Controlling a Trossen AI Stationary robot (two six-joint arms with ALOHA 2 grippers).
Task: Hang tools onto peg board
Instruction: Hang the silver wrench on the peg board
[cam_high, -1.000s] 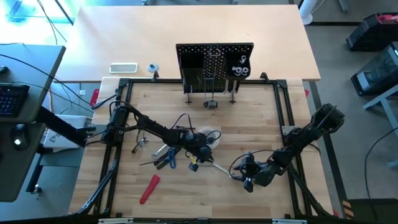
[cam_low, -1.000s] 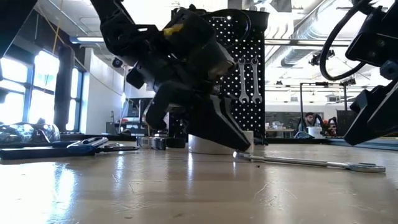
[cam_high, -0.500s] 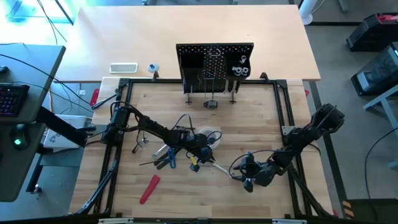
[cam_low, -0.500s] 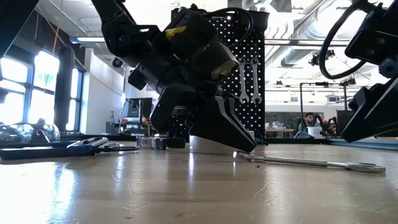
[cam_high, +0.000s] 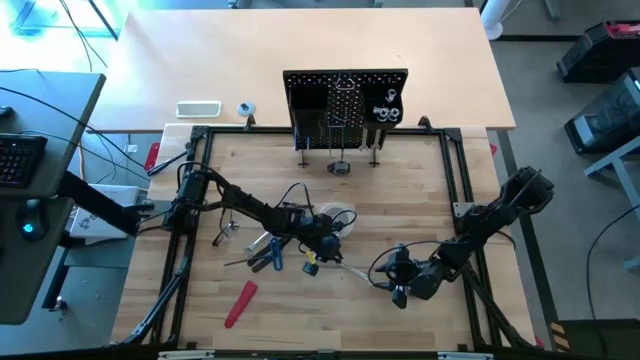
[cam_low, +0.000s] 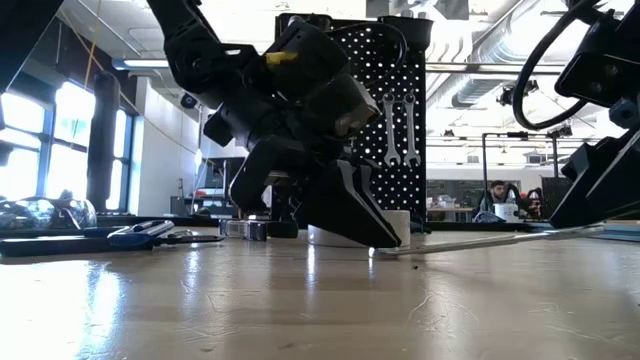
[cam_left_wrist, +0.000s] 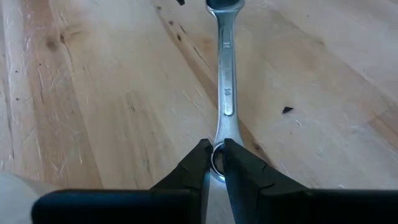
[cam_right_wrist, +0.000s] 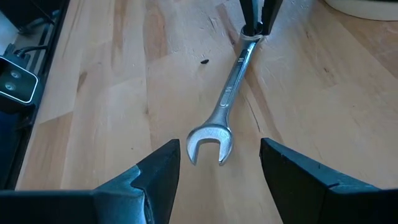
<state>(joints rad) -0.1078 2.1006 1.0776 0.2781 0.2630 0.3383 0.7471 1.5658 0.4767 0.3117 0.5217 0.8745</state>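
Note:
A silver wrench (cam_high: 360, 273) lies slanted at the table's middle. Its ring end is in my left gripper (cam_left_wrist: 216, 157), which is shut on it. Its open end (cam_right_wrist: 208, 142) points toward my right gripper (cam_right_wrist: 219, 149), which is open, with a finger on either side of that end and touching nothing. The black peg board (cam_high: 345, 105) stands upright at the far edge with two wrenches (cam_low: 400, 130) hanging on it. A white tape roll (cam_high: 340, 220), blue-handled pliers (cam_high: 268, 256) and a red-handled tool (cam_high: 240, 303) lie flat on the table. My left gripper pinches the wrench's ring end (cam_left_wrist: 219, 147) between its two fingertips. The fingers slant down from the table's left and lie along the wrench. The ring end stays low by the table, and the shaft (cam_low: 490, 240) rises toward the open end, clear of the wood.
A small round thing (cam_high: 340, 167) lies in front of the peg board's legs. A small metal tool (cam_high: 225, 232) lies left of the pliers. The black frame rails (cam_high: 190, 200) run along both table sides. Bare wood (cam_high: 330, 320) lies near the front edge.
The wrench's open end has lifted off the table while its ring end stays low in my left gripper. My left gripper has tipped a little. My right gripper has kept its place, open.

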